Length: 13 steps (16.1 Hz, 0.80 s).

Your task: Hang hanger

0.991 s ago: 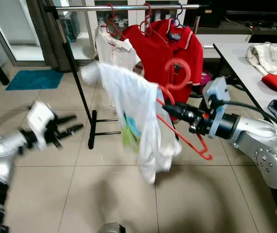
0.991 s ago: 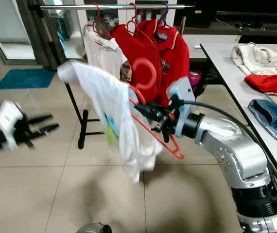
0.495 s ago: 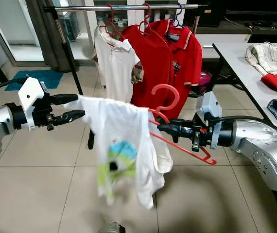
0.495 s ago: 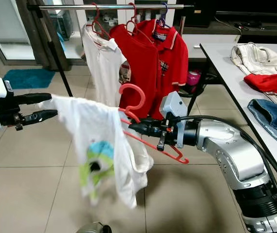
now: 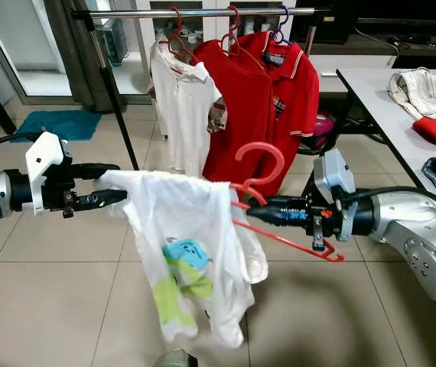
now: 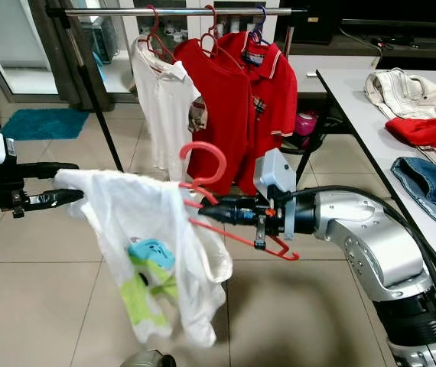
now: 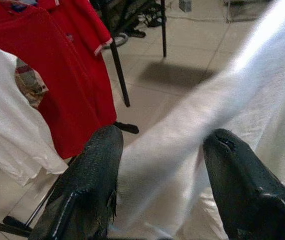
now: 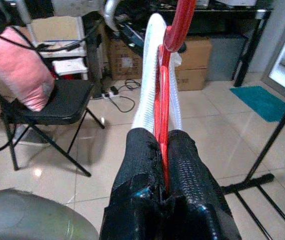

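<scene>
Steel clothes rail point(image 5: 203, 13) at twelve o'clock carries hung shirts. White T-shirt point(image 5: 191, 245) droops mid-frame on the red hanger point(image 5: 279, 222). Right wrist view reveals the right tool point(image 8: 163, 145) clamped on the hanger's wire; left tool point(image 5: 115, 183), at nine o'clock, arm level, straddles the sleeve, fingers point(image 7: 95, 170) parted.
</scene>
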### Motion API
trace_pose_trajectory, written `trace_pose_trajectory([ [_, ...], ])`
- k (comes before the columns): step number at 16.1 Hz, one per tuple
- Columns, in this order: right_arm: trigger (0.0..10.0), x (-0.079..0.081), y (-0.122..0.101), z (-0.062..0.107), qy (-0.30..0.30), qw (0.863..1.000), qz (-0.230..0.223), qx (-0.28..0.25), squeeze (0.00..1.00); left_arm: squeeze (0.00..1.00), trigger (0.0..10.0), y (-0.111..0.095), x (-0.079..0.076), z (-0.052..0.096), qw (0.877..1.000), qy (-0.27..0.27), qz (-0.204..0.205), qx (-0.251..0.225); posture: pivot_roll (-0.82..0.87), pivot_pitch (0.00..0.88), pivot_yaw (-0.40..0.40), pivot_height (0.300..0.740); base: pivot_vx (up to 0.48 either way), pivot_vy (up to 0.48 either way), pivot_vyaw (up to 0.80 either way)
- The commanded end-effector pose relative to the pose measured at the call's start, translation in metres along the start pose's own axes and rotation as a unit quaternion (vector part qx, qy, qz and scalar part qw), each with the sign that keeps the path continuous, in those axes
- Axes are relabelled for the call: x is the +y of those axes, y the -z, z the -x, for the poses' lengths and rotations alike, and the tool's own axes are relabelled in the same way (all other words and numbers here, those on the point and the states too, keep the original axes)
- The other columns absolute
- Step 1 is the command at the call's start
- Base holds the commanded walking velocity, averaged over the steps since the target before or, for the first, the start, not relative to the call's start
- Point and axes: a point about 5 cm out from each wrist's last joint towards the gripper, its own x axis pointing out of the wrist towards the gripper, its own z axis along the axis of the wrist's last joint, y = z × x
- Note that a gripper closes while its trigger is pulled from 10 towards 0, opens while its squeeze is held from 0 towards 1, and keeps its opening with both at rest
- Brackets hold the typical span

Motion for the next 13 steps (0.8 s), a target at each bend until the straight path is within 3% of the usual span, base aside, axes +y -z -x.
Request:
trace_pose_trajectory([
  [1, 10.0, 0.003, -0.006, 0.003, -0.010, 1.000, 0.009, -0.008, 0.00, 0.00, 10.0, -0.003, 0.002, 0.002, 1.000, 0.009, -0.013, 0.018, -0.01, 0.000, 0.060, 0.740, 0.000, 0.000, 0.00],
  [2, 10.0, 0.004, -0.005, 0.004, -0.014, 1.000, 0.009, -0.007, 0.00, 0.00, 0.0, -0.002, 0.003, 0.002, 1.000, 0.015, -0.011, 0.021, -0.01, 0.000, 0.060, 0.740, 0.000, 0.000, 0.00],
  [10, 10.0, 0.005, -0.004, 0.005, -0.014, 1.000, 0.003, -0.008, 0.00, 0.00, 0.0, 0.004, 0.002, 0.005, 0.998, 0.038, -0.002, 0.045, -0.01, 0.000, 0.070, 0.740, 0.000, 0.000, 0.00],
  [13, 10.0, 0.004, -0.003, 0.005, -0.015, 1.000, 0.003, -0.008, 0.00, 0.00, 0.0, 0.010, 0.007, 0.007, 0.998, 0.008, 0.019, 0.055, -0.01, 0.000, 0.067, 0.740, 0.000, 0.000, 0.00],
])
